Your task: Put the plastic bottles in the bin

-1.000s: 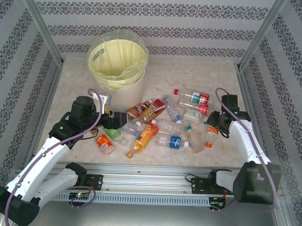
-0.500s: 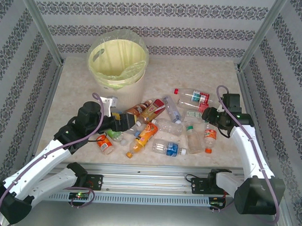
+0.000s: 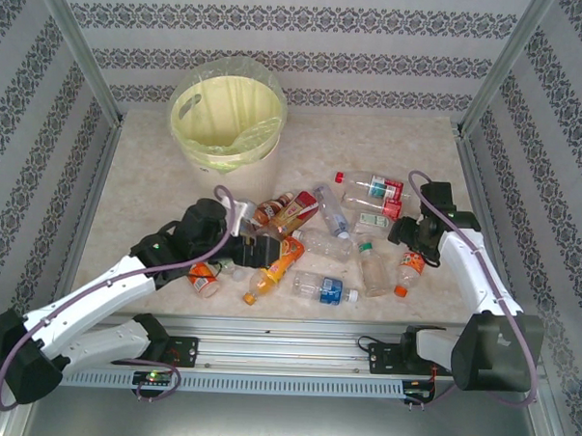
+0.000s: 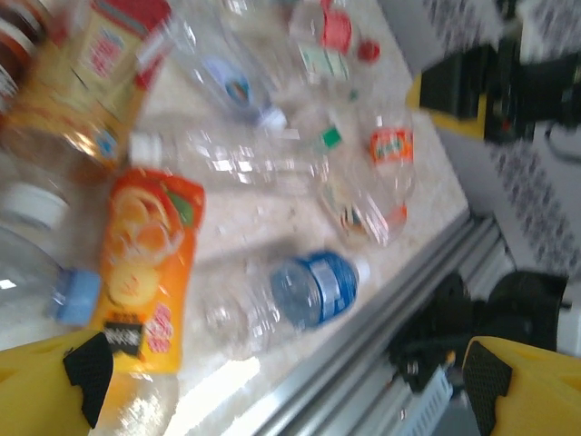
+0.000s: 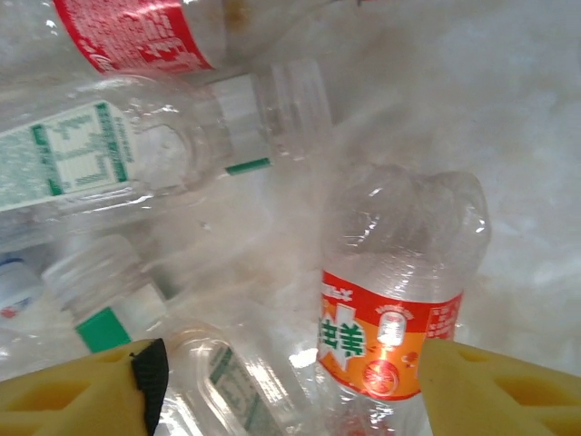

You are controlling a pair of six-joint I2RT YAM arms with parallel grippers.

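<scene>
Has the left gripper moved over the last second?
Yes. In the top view the left gripper has shifted right and slightly toward the near edge, farther from the bin.

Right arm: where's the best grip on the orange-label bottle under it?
Grip the orange-label bottle across its labelled middle, coming straight down, I'd judge: it lies flat on the table, and the label band looks rounder than the crumpled base.

The pale marbled table [image 3: 138, 178] in front of me carries the cream bin [image 3: 242, 182] at its far left. Plastic bottles [image 3: 324, 244] lie scattered mid-table toward my right: an orange bottle [image 3: 279, 264], a blue-labelled clear bottle [image 3: 325, 288] and a red-labelled bottle [image 3: 374, 190].
</scene>
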